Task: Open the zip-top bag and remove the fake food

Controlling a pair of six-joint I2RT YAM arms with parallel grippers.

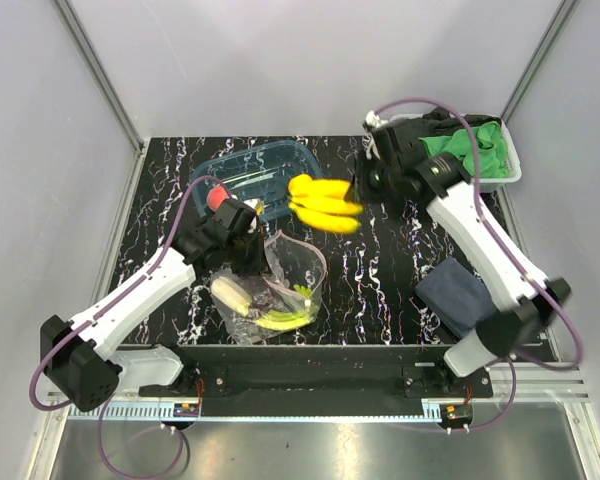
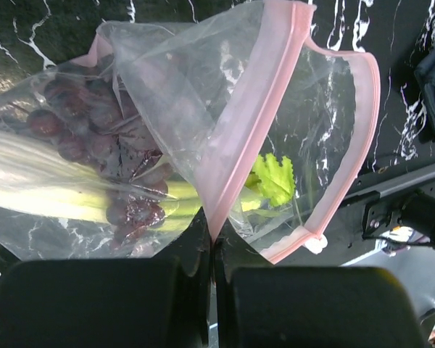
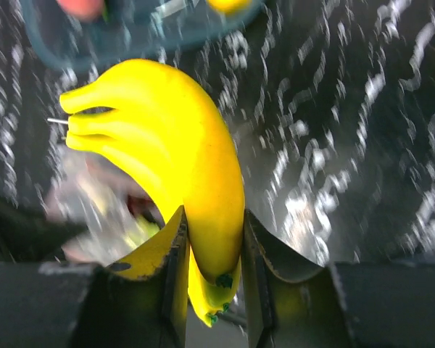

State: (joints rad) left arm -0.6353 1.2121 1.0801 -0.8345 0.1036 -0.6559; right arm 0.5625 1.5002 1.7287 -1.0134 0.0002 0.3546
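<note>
The bag point(image 1: 280, 285) lies on the black marbled table point(image 1: 380, 270) in front of the left arm, near the front edge, crumpled and with its mouth gaping toward the right. The left gripper point(image 2: 211, 243) is pressed together on the pink zip strip point(image 2: 235, 134), pinching one lip of the mouth and holding it up, while the other lip curves away in an open loop. Inside the bag are the grapes point(image 2: 94, 123), dark purple and bunched against the plastic, and under them the leek point(image 2: 65, 188), its white stalk running across the bag and its green leaf end lying in the mouth. The right gripper point(image 3: 212, 243) is part-way closed on the bananas point(image 3: 167, 130), clamping the bunch by its tip end between both fingers; the bunch sticks out from the fingers toward the left. In the top view the bananas point(image 1: 325, 203) hang just beside the right end of the tray point(image 1: 280, 148), which sits at the back of the table, beyond the bag. The peach point(image 1: 218, 196) is at the tray's left end, and the lemon point(image 3: 228, 4) shows as a yellow blur in the tray. A bin point(image 1: 515, 170) holding a green cloth point(image 1: 470, 150) stands in the back right corner, and a dark cloth point(image 1: 455, 295) lies by the right arm.
</note>
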